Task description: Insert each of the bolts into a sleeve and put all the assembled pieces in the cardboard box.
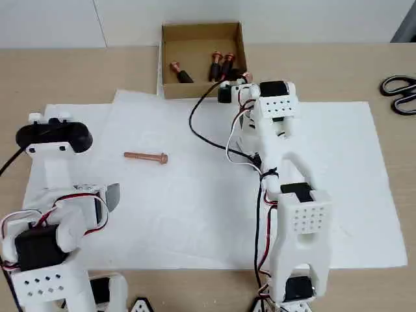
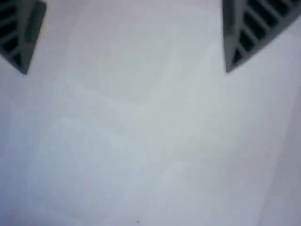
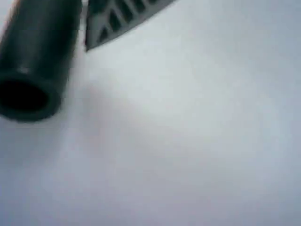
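The right gripper (image 1: 228, 90) holds a black sleeve (image 3: 33, 70) over the white paper (image 1: 195, 214), just beside the box (image 1: 201, 26), where three assembled pieces (image 1: 221, 65) lie. One bolt (image 1: 146, 156) lies on the paper, well apart. The left gripper (image 2: 126, 70) hangs wide open above the paper.

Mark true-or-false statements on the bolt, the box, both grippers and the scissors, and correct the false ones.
The bolt lies loose on the white paper. True.
The cardboard box is empty. False: assembled pieces lie in it.
The left gripper is open above the paper. True.
The right gripper grips a bolt. False: it holds a black sleeve.
The scissors lie in the box. False: they lie on the table, right of the paper.
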Action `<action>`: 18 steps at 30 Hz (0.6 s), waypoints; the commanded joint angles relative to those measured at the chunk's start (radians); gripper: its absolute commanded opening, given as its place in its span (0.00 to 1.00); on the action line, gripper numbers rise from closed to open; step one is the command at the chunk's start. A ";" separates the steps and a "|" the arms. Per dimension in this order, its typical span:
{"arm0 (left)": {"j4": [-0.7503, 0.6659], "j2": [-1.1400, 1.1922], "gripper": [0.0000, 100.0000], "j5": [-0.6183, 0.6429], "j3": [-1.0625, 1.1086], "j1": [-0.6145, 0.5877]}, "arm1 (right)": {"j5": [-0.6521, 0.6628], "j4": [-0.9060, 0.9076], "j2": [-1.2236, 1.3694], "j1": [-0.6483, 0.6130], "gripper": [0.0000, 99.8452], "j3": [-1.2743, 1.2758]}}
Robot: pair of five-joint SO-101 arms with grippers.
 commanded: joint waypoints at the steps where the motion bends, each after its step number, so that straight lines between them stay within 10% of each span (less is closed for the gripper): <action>1: -0.023 -0.012 0.25 -0.003 -0.004 -0.006 | 0.020 0.004 -0.008 -0.016 0.20 -0.043; 18: -0.023 -0.012 0.25 -0.003 -0.004 -0.002 | 0.049 -0.044 0.136 0.044 0.01 -0.072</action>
